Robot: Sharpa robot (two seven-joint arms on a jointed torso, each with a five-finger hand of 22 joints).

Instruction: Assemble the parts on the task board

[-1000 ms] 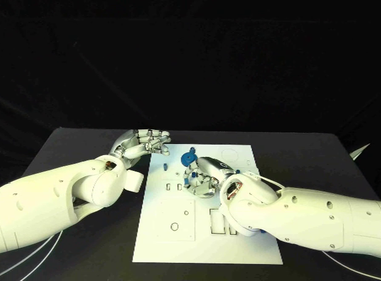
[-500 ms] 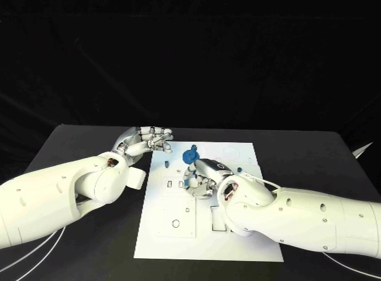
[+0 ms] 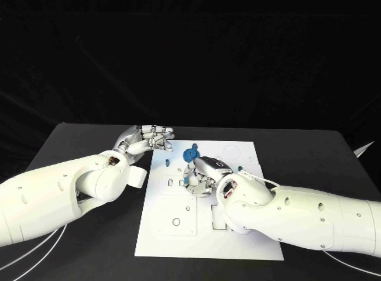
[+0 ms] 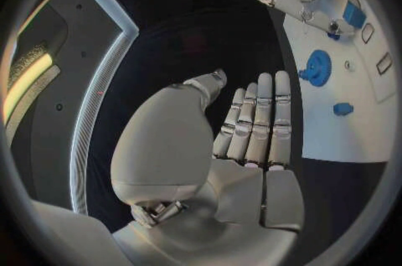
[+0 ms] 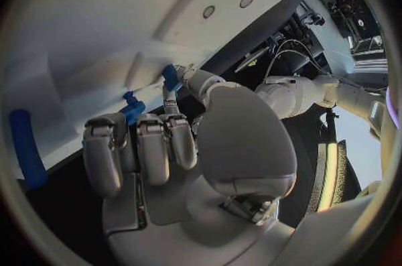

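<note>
While the black table (image 3: 89, 140) is seen spread beneath everything, the white task board (image 3: 241, 234) is found lying flat at its middle, and all other places are given here relative to that board.

Over the board's centre, the right hand (image 3: 203, 175) is held low, palm down, with its fingers curled toward the surface. In the right wrist view a small blue part (image 5: 171, 77) is seen at the tips of the thumb and a finger (image 5: 181, 140), apparently pinched there just above the board's white face; a second small blue part (image 5: 131, 108) is seen close beside the curled fingers, though whether it is touched cannot be told. A round blue gear-like part is seen edge-on on the board farther off.

Just off the board's far left corner, the left hand (image 3: 150, 139) is held above the table. Its fingers (image 4: 260, 122) are shown straight and side by side, the thumb set apart, and nothing is gripped in it.

On the board's far part, the round blue gear-like part (image 3: 190, 155) is seen standing just beyond the right hand. A smaller blue block (image 4: 342, 108) is seen on the board near that gear, toward the left hand.
</note>
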